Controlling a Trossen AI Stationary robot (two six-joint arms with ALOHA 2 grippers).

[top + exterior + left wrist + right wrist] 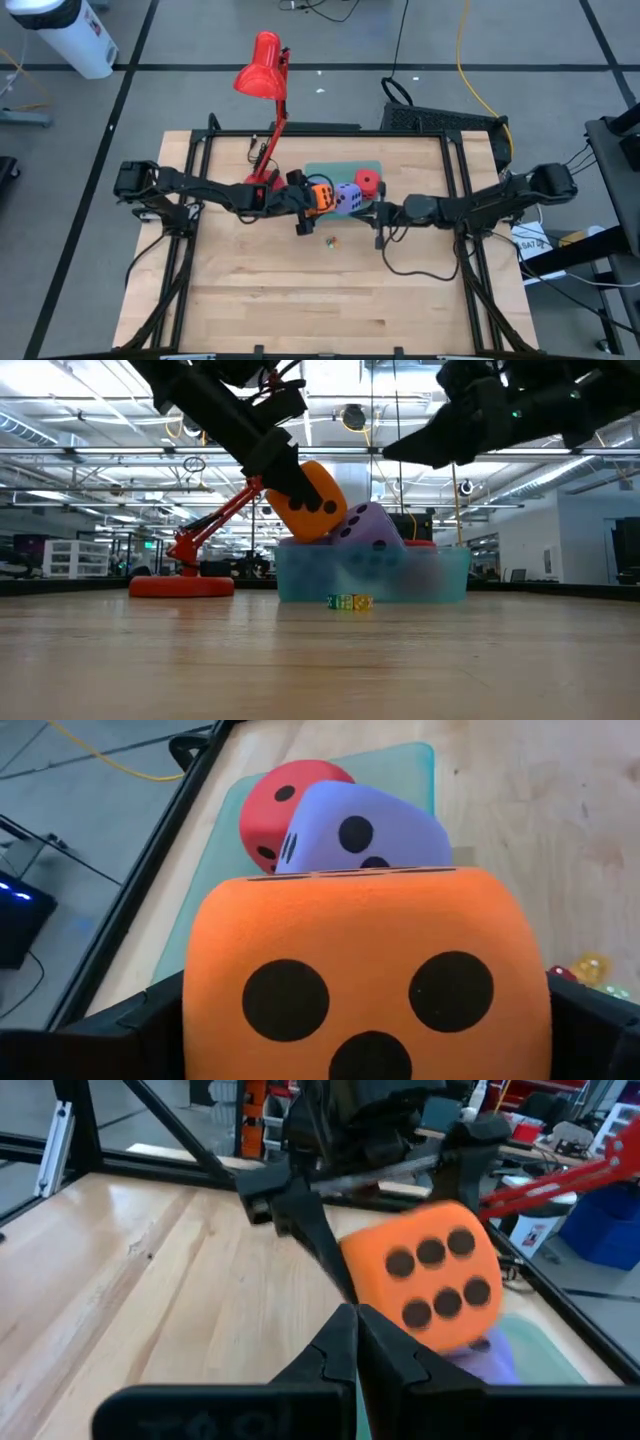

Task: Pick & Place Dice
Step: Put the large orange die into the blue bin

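Observation:
My left gripper [306,203] is wide open around an orange die [320,196], raised over the left end of the teal tray [345,167]. In the tray a purple-blue die [348,198] sits tilted beside a red die [369,183]. The orange die [315,500] hangs close above the purple-blue die [368,530]; whether they touch I cannot tell. My right gripper [355,1342] is shut on nothing, raised near the tray's right end and pointing level at the orange die [430,1285]. My left gripper has the orange die between its two fingers, which sit on two opposite faces [215,1010]. The fingers [310,1230] come from the table's left, slanting down. The die is tilted and lifted clear of the table, over the tray.
A red desk lamp [262,75] stands with its base [180,585] on the table, left of the tray. A few small coloured bits [330,240] lie on the wood in front of the tray. Bare wood lies toward the near edge.

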